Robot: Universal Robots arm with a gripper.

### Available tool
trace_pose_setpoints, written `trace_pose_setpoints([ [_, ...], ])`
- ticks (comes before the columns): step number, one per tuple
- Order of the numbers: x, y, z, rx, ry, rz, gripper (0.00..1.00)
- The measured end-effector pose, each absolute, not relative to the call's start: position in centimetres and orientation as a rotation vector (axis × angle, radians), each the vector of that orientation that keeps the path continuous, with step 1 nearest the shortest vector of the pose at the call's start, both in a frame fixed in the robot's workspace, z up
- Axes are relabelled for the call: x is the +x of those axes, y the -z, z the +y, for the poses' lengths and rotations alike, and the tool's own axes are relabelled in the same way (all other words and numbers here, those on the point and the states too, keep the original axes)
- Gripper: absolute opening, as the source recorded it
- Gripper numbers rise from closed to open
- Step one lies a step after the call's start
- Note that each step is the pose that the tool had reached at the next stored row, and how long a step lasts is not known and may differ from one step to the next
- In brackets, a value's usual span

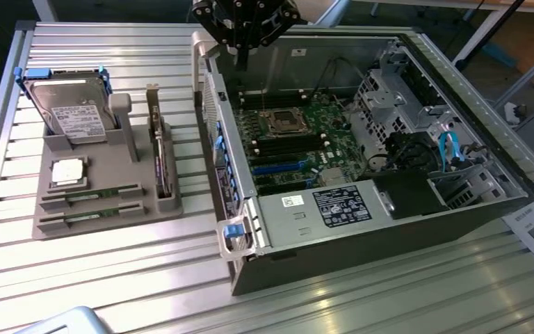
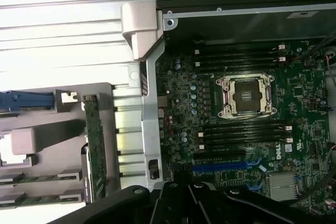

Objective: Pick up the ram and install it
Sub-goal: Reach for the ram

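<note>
Two slim green ram sticks lie in slots at the front of a grey holder (image 1: 109, 226) on the table, one ram stick (image 1: 98, 195) just behind the other (image 1: 95, 216). The wrist view shows the same two ram sticks (image 2: 38, 178) (image 2: 37, 200). My gripper (image 1: 242, 62) hangs above the back corner of the open computer case (image 1: 360, 243), on the exterior view's left side of it, well away from the holder. Its fingers are shut with nothing between them. In the wrist view, my gripper (image 2: 182, 192) is over the motherboard's edge, near the empty memory slots (image 2: 244, 132).
The holder also carries a hard drive (image 1: 67, 111), a square silver processor (image 1: 67, 171) and an upright expansion card (image 1: 160, 156). Inside the case are the motherboard (image 1: 304, 149) with an open processor socket (image 2: 245, 95), a drive cage and cables on the exterior view's right.
</note>
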State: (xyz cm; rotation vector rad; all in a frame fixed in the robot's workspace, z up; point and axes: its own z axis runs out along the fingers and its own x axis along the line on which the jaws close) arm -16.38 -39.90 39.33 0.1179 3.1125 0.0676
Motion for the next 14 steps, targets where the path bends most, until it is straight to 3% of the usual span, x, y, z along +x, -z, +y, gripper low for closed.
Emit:
trace_pose_setpoints([
  [14,-18.9,-39.3,-39.9,0.118,-0.068,3.113,0.10],
])
